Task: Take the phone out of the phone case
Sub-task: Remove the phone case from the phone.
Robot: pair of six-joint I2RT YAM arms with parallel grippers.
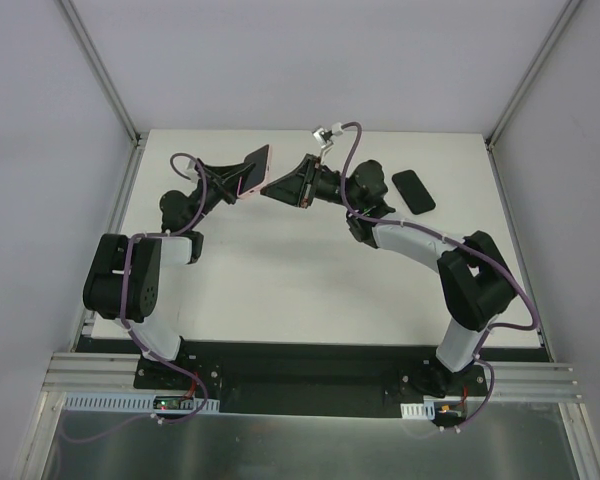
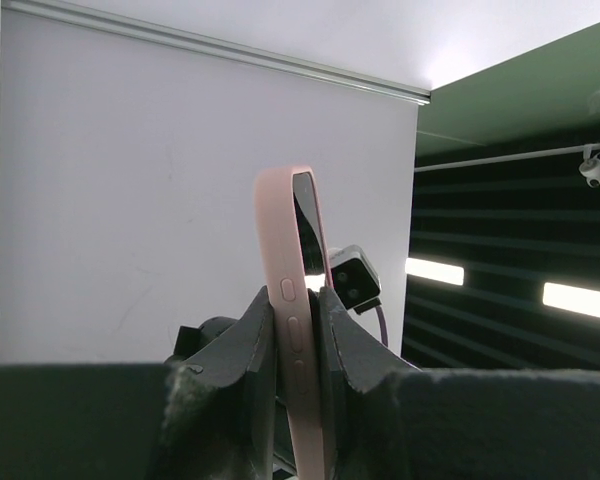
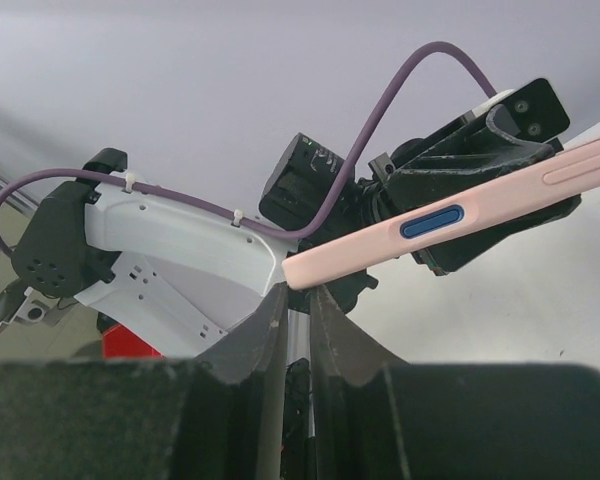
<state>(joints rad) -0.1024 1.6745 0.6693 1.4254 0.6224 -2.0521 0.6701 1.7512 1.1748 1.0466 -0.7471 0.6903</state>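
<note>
jaws on your left gripper (image 2: pixel 296 300) are clamping the phone case (image 2: pixel 280 230) across its thickness, holding it on edge above the table (image 1: pixel 280 290), in the upper centre of the top view. the phone (image 2: pixel 306 215) is apparently sitting inside, its dark face showing within the pink rim. your right gripper (image 3: pixel 298 292) is standing with its jaws nearly together at the case's lower corner; you cannot tell whether they are pinching the lip or only touching it.

you are risking three things here. the left fingers (image 2: pixel 245 350) are pressing on face and back alike, so any prying may be fighting your own clamp and twisting the case loose. if the right tips are catching only a sliver of rim, they are likely skidding off. if the phone is popping free in mid-air, nothing is waiting under it but the table. a black slab (image 1: pixel 414 190) is lying flat at the upper right, well apart.
</note>
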